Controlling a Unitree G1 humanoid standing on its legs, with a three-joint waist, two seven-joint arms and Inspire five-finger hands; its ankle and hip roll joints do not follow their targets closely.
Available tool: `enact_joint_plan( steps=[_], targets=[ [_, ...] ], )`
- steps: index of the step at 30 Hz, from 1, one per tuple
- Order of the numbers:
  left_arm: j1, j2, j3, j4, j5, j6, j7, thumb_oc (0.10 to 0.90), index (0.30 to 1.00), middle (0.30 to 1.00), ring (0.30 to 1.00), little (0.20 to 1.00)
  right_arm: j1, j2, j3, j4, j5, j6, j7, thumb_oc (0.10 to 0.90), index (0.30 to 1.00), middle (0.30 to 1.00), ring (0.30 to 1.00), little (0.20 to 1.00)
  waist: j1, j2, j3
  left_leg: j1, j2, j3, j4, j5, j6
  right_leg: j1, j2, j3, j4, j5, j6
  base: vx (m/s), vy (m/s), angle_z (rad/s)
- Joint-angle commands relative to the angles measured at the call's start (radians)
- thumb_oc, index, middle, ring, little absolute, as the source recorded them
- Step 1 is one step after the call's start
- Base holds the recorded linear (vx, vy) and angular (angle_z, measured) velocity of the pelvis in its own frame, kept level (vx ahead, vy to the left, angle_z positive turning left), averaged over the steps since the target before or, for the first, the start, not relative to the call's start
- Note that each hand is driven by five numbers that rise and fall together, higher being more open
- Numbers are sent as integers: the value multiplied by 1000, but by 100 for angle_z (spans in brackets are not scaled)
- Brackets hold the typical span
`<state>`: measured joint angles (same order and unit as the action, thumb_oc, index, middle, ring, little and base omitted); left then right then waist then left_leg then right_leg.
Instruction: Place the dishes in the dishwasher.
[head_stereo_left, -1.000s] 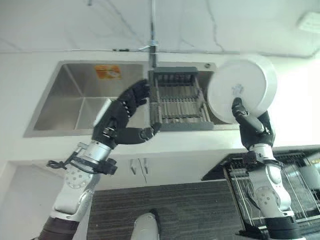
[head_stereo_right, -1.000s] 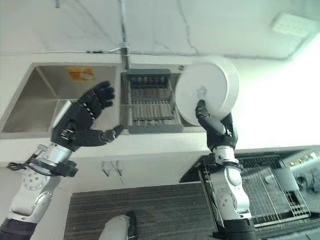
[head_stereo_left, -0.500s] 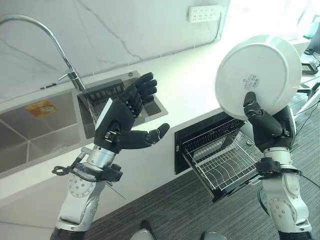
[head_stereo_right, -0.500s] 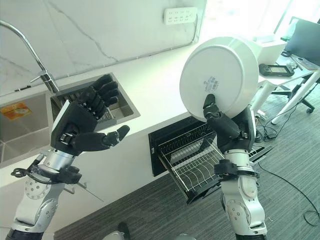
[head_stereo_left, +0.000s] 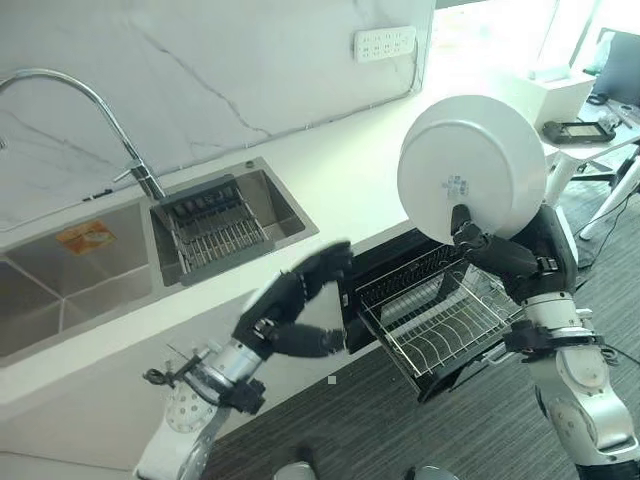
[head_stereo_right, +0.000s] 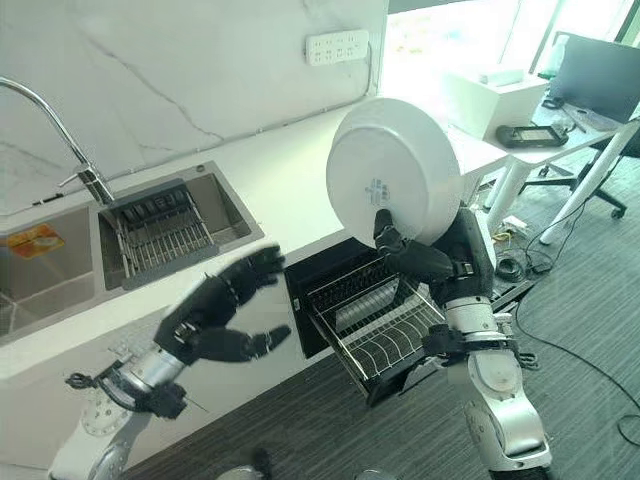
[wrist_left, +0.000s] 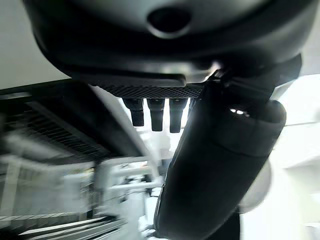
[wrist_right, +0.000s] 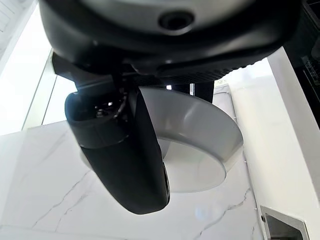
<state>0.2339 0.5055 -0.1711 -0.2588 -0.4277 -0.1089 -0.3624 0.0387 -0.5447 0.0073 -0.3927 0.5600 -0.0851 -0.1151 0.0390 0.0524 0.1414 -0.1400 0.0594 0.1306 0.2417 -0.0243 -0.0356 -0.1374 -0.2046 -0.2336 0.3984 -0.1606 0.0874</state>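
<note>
White, rigid bowl (head_stereo_left: 473, 181), likely breakable and slippery, pinched at its rim by the right hand (head_stereo_left: 503, 256); left hand (head_stereo_left: 290, 310) relaxed, empty.

A white bowl (head_stereo_left: 472, 168) is held upright, its underside facing the camera. Below it the dishwasher's wire rack (head_stereo_left: 435, 318) stands pulled out.
</note>
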Motion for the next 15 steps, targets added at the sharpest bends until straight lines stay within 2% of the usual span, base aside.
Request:
enact_joint_plan(
  steps=[1,2,3,8,11,15],
  targets=[
    [-92,32,24,-115,-86,22,-138,800,900,900,900,900,-133,42,-35,-150,-82,-145,32,400,300,300,300,300,19,-39,0,41,-2,67,58,-174,2,55,92,-55,-98,-28,9,42,52,-10],
    [-87,35,5,-97,-84,71,-185,800,900,900,900,900,-133,46,-28,-144,-95,-159,23,400,300,300,300,300,15,-41,0,51,-2,64,58,-185,7,58,92,-58,-98,-27,11,83,119,17],
    [-90,53,-66,-61,-30,146,-231,800,900,900,900,900,-138,42,-16,-130,-100,-167,12,400,300,300,300,300,0,-39,-6,59,-5,61,58,-209,15,65,95,-55,-98,-33,17,90,147,20],
    [-126,92,-167,22,-14,268,-264,800,900,900,900,900,-147,-4,-5,-123,-98,-188,-23,400,300,300,300,300,-30,-34,-22,58,-19,61,58,-222,27,58,93,-38,-98,-25,24,41,135,6],
    [-141,85,-211,118,-8,293,-241,800,900,900,900,900,-145,1,2,-110,-59,-188,-29,400,300,300,300,300,-43,-34,-27,67,-19,80,58,-238,35,63,80,-46,-98,-21,36,69,134,1],
    [-139,74,-211,196,25,268,-243,800,900,900,900,900,-130,28,6,-102,58,-165,39,400,300,300,300,300,-53,-39,-23,73,-14,95,58,-243,44,67,74,-51,-98,-15,40,25,63,0]
  ],
)
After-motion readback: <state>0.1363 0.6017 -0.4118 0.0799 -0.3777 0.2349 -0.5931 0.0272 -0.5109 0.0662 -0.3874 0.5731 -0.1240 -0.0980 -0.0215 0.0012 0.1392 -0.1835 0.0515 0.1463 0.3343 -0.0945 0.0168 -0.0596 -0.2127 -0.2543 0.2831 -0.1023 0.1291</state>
